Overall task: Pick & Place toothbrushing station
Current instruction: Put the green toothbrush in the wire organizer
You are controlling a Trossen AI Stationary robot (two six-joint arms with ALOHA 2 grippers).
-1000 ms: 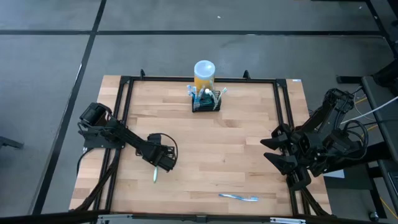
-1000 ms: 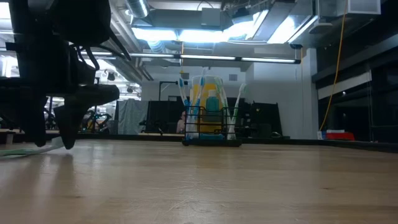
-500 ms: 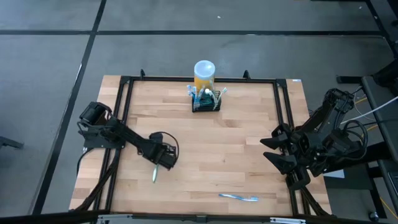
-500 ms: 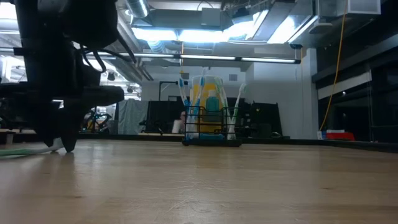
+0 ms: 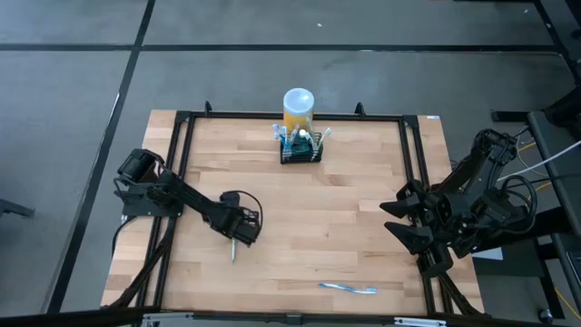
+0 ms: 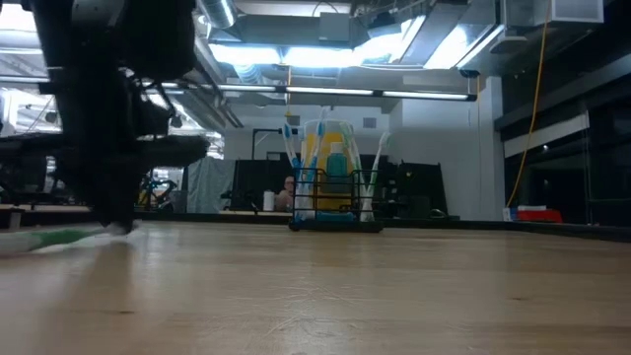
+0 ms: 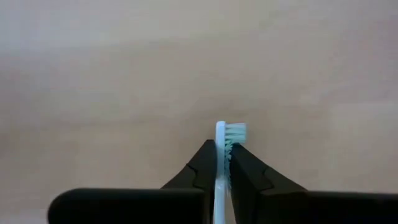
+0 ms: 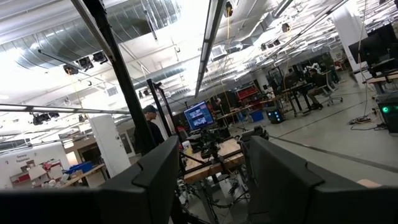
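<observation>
The toothbrushing station (image 5: 300, 150), a small black wire-mesh holder with toothbrushes standing in it, sits at the table's far middle, just in front of a yellow cylinder (image 5: 299, 109) with a white top. In the low view the station (image 6: 335, 202) stands upright. A green-and-white toothbrush (image 5: 233, 251) lies at the near left, and my left gripper (image 5: 240, 232) is shut on its head end. My right gripper (image 5: 400, 221) hangs open at the right edge with nothing between its fingers (image 8: 160, 174). My left gripper pinches the toothbrush's bristle head (image 7: 235, 130), between its two fingers. The fingers point down from above, one on each side of the bristle head. The green handle (image 6: 54, 238) lies along the tabletop.
A blue toothbrush (image 5: 349, 288) lies flat near the table's near edge, right of centre. A black frame rail (image 5: 182, 163) runs around the wooden tabletop. Bare wood lies between the left gripper and the station.
My left gripper has shut on the green toothbrush's head end and shifted slightly toward the table's right edge. The toothbrush has slid and turned a little on the table with it.
</observation>
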